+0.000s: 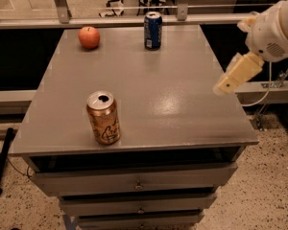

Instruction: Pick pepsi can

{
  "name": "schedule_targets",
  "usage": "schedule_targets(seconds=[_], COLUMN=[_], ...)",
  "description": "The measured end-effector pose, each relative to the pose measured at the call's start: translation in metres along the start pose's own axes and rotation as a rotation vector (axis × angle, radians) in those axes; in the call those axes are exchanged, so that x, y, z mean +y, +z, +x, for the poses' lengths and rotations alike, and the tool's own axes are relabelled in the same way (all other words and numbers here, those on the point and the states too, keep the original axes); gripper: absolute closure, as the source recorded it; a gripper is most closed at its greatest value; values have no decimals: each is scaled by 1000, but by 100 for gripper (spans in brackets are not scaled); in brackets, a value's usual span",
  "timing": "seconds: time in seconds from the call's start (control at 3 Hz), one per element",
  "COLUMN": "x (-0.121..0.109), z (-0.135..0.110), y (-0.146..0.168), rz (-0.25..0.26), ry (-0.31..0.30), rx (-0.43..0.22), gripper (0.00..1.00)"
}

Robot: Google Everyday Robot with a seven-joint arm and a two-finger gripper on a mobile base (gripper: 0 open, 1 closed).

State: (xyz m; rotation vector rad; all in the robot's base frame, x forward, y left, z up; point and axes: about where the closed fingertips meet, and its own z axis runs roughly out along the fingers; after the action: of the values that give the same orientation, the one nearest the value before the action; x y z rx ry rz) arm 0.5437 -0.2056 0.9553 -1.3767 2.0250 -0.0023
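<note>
End effector (228, 84) hovers at table (158, 80) edge, well apart from pepsi can (153, 30).

arm (274, 25): white rounded shell | gripper (236, 74): cream-yellow, blocky, at right edge of table (182, 80) | thin cable (266, 83)

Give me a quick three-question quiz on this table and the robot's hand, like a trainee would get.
1. True or false: the pepsi can stands upright, to the right of the apple.
2. Which stands nearest the table's front edge? A apple, B gold-orange can, C pepsi can.
3. Is the gripper touching the pepsi can?
Key: 1 true; 2 B; 3 no, it hangs by the table's right edge, well apart from the can.
</note>
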Motion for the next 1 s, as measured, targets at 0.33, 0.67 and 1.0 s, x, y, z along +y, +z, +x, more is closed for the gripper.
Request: schedule_targets(seconds=[0.33,0.67,1.0], x=[-33,-43,-43], z=[-32,-36,-37], y=[39,42,42], rz=[56,89,89], ry=[60,67,67], rx=[-143,-166,-166], gripper=[0,0,0])
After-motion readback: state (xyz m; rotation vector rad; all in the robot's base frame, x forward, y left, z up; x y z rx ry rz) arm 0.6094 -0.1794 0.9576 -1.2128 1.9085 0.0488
